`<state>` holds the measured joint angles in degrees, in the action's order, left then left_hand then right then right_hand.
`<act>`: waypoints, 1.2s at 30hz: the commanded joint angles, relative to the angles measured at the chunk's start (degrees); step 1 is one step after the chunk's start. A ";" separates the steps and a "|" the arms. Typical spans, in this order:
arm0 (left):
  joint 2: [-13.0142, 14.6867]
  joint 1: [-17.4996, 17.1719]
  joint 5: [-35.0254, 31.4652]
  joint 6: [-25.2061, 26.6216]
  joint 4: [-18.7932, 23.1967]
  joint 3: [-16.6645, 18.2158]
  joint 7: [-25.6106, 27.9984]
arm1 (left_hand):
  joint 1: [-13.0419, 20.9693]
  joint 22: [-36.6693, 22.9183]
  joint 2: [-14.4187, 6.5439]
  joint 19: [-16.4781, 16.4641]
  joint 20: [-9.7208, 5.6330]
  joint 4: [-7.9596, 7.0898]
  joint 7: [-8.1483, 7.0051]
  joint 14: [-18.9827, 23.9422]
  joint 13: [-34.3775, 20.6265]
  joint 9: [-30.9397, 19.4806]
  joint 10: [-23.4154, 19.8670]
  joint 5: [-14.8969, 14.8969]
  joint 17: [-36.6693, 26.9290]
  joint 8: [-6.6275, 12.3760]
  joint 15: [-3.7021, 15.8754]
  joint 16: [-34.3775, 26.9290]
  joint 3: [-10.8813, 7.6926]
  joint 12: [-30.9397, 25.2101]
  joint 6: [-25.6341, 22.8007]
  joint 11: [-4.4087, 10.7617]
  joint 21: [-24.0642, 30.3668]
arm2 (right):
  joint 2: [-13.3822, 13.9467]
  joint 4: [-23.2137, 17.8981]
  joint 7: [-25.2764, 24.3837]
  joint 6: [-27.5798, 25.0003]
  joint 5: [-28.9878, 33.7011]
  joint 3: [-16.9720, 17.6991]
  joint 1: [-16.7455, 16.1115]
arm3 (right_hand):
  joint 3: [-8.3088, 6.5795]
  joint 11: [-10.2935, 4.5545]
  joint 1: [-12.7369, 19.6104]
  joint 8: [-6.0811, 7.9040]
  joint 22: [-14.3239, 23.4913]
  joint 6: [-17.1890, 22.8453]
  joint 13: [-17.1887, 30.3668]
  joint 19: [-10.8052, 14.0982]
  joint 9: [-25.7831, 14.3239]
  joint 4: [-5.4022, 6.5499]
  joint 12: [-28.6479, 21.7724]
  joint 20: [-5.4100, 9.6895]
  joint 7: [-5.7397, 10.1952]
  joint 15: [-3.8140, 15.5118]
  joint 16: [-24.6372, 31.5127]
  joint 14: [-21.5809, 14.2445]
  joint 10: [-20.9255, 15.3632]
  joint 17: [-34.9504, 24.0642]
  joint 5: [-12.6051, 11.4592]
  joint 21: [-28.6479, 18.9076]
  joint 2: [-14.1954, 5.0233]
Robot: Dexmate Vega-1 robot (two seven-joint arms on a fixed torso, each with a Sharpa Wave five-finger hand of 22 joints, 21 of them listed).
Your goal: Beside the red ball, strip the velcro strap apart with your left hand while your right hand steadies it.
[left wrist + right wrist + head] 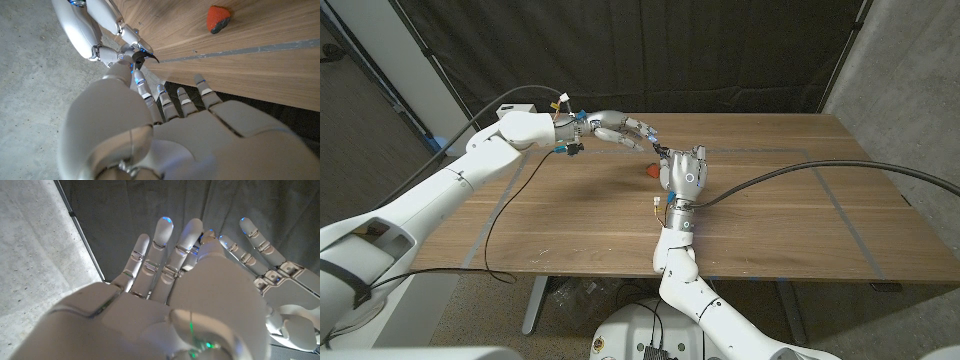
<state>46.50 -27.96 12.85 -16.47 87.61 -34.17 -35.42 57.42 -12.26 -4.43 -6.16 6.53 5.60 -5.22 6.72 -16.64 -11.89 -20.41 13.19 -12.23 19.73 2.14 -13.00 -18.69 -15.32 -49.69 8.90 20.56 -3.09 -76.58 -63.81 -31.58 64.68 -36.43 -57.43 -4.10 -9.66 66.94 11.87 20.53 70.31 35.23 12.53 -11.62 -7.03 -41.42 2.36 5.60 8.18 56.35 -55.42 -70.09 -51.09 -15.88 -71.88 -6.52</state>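
Velcro strap [145, 57] between both hands' fingertips.

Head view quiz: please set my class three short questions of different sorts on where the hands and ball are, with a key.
1. True or false: the red ball lies on the wooden table.
2. The left hand and right hand are: A close together near the ball; B at opposite table ends; C below the table.
3. Fill in: the curtain behind the table is ____.
Key: 1 true; 2 A; 3 black.
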 commanded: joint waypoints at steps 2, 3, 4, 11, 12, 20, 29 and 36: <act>1.36 -2.93 -1.67 4.45 5.19 1.53 5.88 | 1.85 -0.12 -2.58 -1.45 -1.16 0.36 4.20 3.58 -0.38 -1.36 -6.12 -1.05 0.12 4.92 4.47 -1.30 -1.45 -1.59 -10.89 1.14 1.10 | -3.80 -0.77 -0.19 3.56 10.60 5.85 -4.33 | 0.38 0.04 0.16 0.13 -0.24 0.34 0.29 -0.37 -0.09 -0.34 0.16 4.21 0.35 4.92 -0.35 -0.27 -0.41 -0.20 0.05 -0.79 -0.56; 1.56 -2.58 -1.77 4.77 5.26 1.24 5.08 | 1.91 -0.11 -2.23 -1.41 -1.14 0.53 3.89 3.63 -0.39 -1.48 -5.44 -1.23 0.17 5.15 4.39 -1.24 -1.36 -1.26 -11.18 1.14 1.12 | -4.29 -0.93 -0.19 4.07 12.37 6.49 -4.84 | 0.39 -0.01 0.16 0.13 -0.28 0.35 0.35 -0.38 -0.09 -0.33 0.15 4.27 0.31 4.92 -0.35 -0.29 -0.39 -0.20 0.05 -0.83 -0.56; 1.80 -2.34 -1.97 5.55 5.67 1.01 4.60 | 1.64 -0.09 -0.51 -0.79 -0.79 0.94 1.92 2.65 -0.39 -1.62 -3.17 -1.90 0.15 4.03 3.36 -0.69 -0.53 -0.05 -7.36 0.69 1.03 | -4.88 -1.12 -0.19 4.40 13.91 7.12 -5.32 | 0.42 0.00 0.15 0.12 -0.32 0.34 0.32 -0.42 -0.09 -0.33 0.19 4.33 0.34 4.92 -0.20 -0.45 -0.39 -0.37 0.04 -0.87 -0.55; 2.93 -0.48 -5.04 8.35 7.43 -0.85 1.74 | -2.46 -0.05 2.96 2.94 0.73 -0.40 -1.76 -4.05 -0.90 -0.59 8.69 -1.55 -0.29 -9.13 -1.61 1.75 4.03 3.73 27.74 -3.39 0.20 | -5.91 -3.61 -0.19 6.46 19.48 8.95 -7.52 | 0.61 -0.09 0.12 0.13 -0.77 0.46 0.35 -0.54 -0.10 -0.28 0.38 4.50 0.47 4.92 -0.42 -0.29 -0.49 -0.34 -0.02 -1.30 -0.54; 2.93 -0.41 -5.30 8.27 7.45 -0.94 1.69 | -2.71 -0.03 3.27 3.13 0.76 -0.45 -1.69 -4.48 -0.89 -0.57 9.13 -1.50 -0.26 -9.41 -1.77 1.84 4.34 3.75 29.04 -3.60 0.12 | -5.92 -3.95 -0.19 6.48 19.84 9.03 -7.73 | 0.62 -0.09 0.11 0.12 -0.80 0.45 0.30 -0.55 -0.10 -0.27 0.43 4.54 0.45 4.92 -0.44 -0.27 -0.50 -0.33 -0.02 -1.32 -0.54; 2.76 1.30 -6.08 8.10 7.21 -2.28 -1.70 | -3.50 0.16 7.97 4.82 1.51 0.23 -4.39 -9.41 -0.38 -0.31 15.04 0.12 0.20 -9.73 -3.64 2.58 7.70 4.43 38.20 -4.42 -0.72 | -4.90 -4.45 -0.19 5.09 20.60 8.34 -7.53 | 0.83 -0.11 0.08 0.03 -1.36 0.40 0.58 -0.73 -0.10 -0.21 0.52 4.68 0.43 4.93 -0.66 -0.18 -0.54 -0.28 -0.10 -1.84 -0.59; 2.68 0.62 -4.00 6.96 6.82 -1.72 -2.68 | -3.95 0.16 8.96 5.44 1.54 0.01 -6.76 -11.44 -0.12 -0.31 17.33 1.51 0.31 -9.40 -4.42 2.49 9.07 4.23 41.06 -5.09 -1.05 | -15.09 -5.67 -0.19 21.48 16.78 20.24 -11.45 | 0.95 0.02 0.32 0.01 -1.88 0.53 0.74 -0.96 -0.08 -0.32 0.65 4.40 0.38 4.93 -0.57 -0.47 -0.64 -0.50 -0.23 -2.41 -0.62; 1.56 -0.14 -0.24 4.86 4.81 -0.83 -3.20 | -3.93 0.15 8.80 5.41 1.52 -0.10 -7.22 -11.28 -0.04 -0.32 17.09 1.89 0.34 -8.95 -4.30 2.22 9.24 3.89 40.63 -4.68 -1.05 | -13.86 -2.06 -0.19 9.08 22.41 18.49 -9.60 | 1.10 -0.22 0.48 -0.15 -2.28 0.26 1.21 -1.40 -0.09 -0.35 0.72 4.83 0.36 4.92 -0.66 -0.32 -0.32 -0.55 -0.29 -2.85 -0.61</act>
<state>49.03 -27.26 8.66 -9.28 94.32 -35.90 -37.39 53.73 -11.98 4.59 -0.88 7.68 5.53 -11.77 -4.24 -16.70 -12.24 -3.64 14.64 -11.71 10.40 -2.36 -10.76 -9.56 -11.02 -8.81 3.68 19.68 -14.47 -81.39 -64.01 -17.60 83.14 -20.72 -67.15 -3.38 -9.85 66.86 11.47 18.33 70.33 36.00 11.39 -11.61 -7.26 -40.70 2.25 5.65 8.17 55.86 -55.40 -70.28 -51.36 -15.84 -74.27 -6.61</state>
